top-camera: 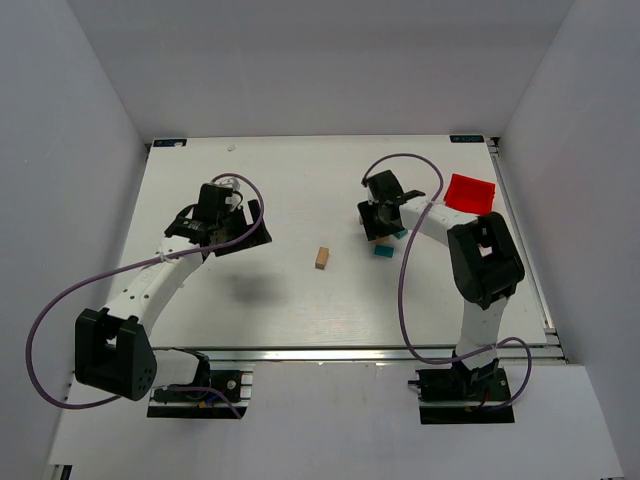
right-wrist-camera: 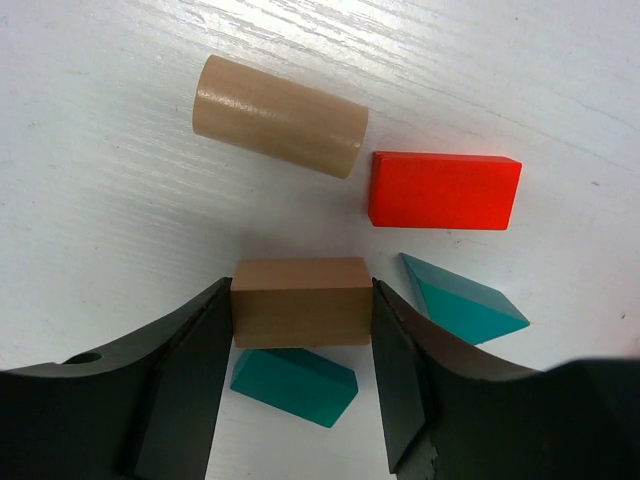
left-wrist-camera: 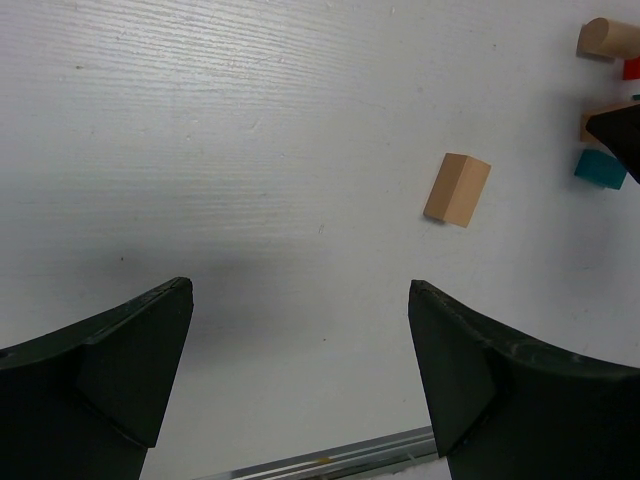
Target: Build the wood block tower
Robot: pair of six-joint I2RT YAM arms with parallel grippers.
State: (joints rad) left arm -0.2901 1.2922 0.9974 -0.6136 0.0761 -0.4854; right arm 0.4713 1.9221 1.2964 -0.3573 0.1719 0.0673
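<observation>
Right jaws snug on both ends of tan block [right-wrist-camera: 300, 300]; left jaws wide apart above table [left-wrist-camera: 250, 120].

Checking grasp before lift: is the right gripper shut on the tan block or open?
Shut on it: the right gripper fingers sit flush against both ends of the tan block; no gap visible either side.

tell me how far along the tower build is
Done: no stack is visible yet. In hand: the right gripper has its jaws against both ends of a tan block. The left gripper is open above the table, near a second tan block. Left: all the stacking, with the red block, cylinder and teal wedge lying loose.
</observation>
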